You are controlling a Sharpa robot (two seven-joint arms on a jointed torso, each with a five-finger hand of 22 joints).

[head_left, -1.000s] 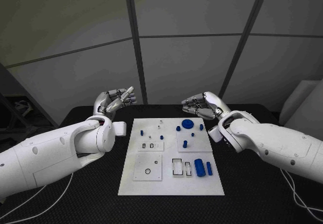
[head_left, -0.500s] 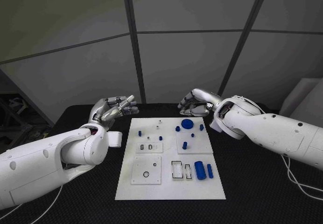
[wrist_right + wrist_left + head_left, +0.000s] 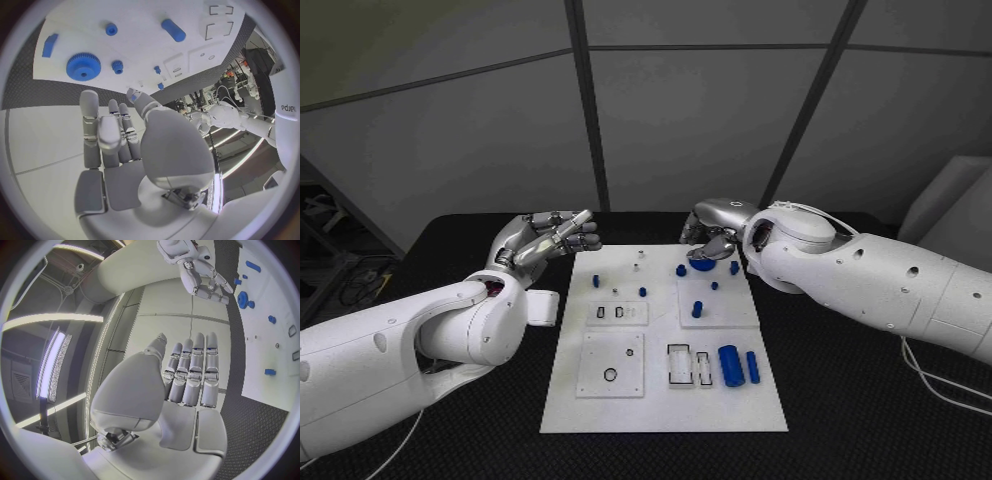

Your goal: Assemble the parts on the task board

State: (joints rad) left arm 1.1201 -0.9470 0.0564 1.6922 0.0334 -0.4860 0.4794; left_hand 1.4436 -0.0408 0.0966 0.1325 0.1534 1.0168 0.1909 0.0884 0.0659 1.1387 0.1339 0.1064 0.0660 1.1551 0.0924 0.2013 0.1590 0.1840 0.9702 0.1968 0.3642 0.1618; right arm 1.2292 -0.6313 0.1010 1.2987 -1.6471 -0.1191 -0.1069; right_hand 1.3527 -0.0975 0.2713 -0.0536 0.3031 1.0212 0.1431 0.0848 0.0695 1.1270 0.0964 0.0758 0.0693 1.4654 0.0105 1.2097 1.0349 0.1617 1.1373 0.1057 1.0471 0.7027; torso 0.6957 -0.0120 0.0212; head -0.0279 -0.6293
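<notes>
The white task board [image 3: 661, 400] lies flat in the middle of the black table. Blue parts stand at its far end: a gear [image 3: 705, 263] and small pegs [image 3: 643, 292]. A thick blue cylinder [image 3: 730, 365] and a thin bar [image 3: 753, 367] lie near its right edge. My left hand [image 3: 545, 238] hovers off the board's far left corner, fingers straight and side by side, holding nothing. My right hand [image 3: 714, 232] hangs just above the far edge, over the gear, also with nothing in it. The right wrist view shows the gear [image 3: 83, 66] beyond its fingers [image 3: 89, 125].
Recessed slots [image 3: 617, 313] and a black ring [image 3: 610, 374] mark the board's left half, and white rectangular frames [image 3: 682, 360] sit beside the cylinder. Black table surface [image 3: 862, 400] borders the board on both sides. A cable [image 3: 942, 385] runs along the right.
My right arm has swung inward and its hand has dropped closer to the gear at the board's far edge. The left hand has shifted only slightly.
</notes>
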